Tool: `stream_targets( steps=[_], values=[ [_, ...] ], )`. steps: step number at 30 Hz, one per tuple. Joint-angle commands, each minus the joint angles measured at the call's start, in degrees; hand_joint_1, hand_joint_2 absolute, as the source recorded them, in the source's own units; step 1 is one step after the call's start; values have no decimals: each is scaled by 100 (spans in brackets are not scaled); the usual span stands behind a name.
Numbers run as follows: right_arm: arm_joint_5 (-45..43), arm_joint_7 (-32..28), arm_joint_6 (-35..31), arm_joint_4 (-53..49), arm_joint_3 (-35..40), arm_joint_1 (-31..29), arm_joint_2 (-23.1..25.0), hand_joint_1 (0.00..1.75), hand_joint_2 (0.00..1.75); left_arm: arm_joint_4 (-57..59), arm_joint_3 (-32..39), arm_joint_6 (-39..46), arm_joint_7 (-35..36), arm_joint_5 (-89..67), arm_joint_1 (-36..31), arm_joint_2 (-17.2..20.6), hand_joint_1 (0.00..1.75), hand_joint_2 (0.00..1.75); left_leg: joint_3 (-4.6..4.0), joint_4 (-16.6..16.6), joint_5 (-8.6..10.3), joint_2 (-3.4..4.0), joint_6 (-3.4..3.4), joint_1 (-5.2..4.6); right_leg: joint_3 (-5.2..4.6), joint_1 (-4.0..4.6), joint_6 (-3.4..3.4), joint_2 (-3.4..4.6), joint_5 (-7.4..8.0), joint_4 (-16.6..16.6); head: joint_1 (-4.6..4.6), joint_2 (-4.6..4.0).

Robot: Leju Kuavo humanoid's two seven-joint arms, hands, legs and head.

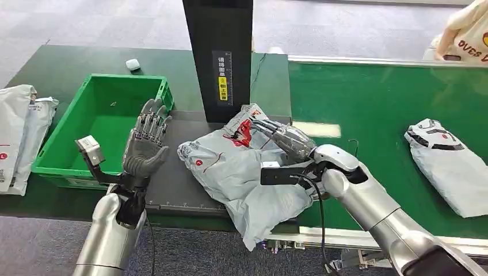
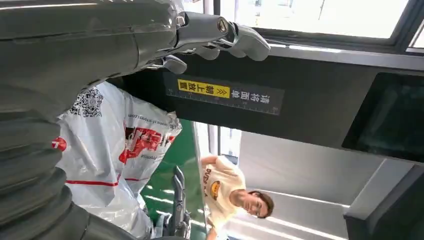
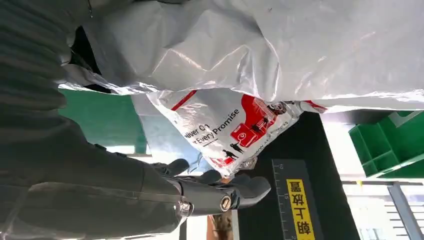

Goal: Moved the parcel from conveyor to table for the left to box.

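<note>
My right hand (image 1: 286,140) lies on the grey parcel (image 1: 241,172), fingers spread over it; whether it grips, I cannot tell. The parcel rests on the dark surface (image 1: 172,190) beside the conveyor (image 1: 374,109). My left hand (image 1: 147,144) hovers open near the green bin (image 1: 109,109).

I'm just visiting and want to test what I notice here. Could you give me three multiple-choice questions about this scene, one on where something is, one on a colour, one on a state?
1. Where does the big grey parcel lie?
A. inside the bin
B. on the dark table, beside the bin
C. on the floor

2. What colour is the bin?
A. green
B. blue
C. red

3. How is the left hand?
A. holding a parcel
B. pressed flat on the table
C. raised, fingers apart, holding nothing

Answers:
1 B, the parcel rests on the table under the right hand.
2 A, its walls are bright green.
3 C, its palm is bare and nothing lies in it.
</note>
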Motion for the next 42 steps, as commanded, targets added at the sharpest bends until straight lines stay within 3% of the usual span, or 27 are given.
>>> stream_targets(
  steps=[1, 42],
  values=[
    [9, -7, 8, 16, 131, -127, -65, 0, 175, 98, -108, 2, 4, -6, -124, 97, 0, 175, 15, -5, -4, 2, 0, -1, 14, 0, -4, -1, -4, -4, 0, 0],
    [9, -7, 8, 16, 131, -127, -65, 0, 175, 98, -108, 2, 4, -6, -124, 97, 0, 175, 23, -6, -6, 3, 0, 0, 23, 1, -6, -1, -6, -7, 0, 0]
  ],
)
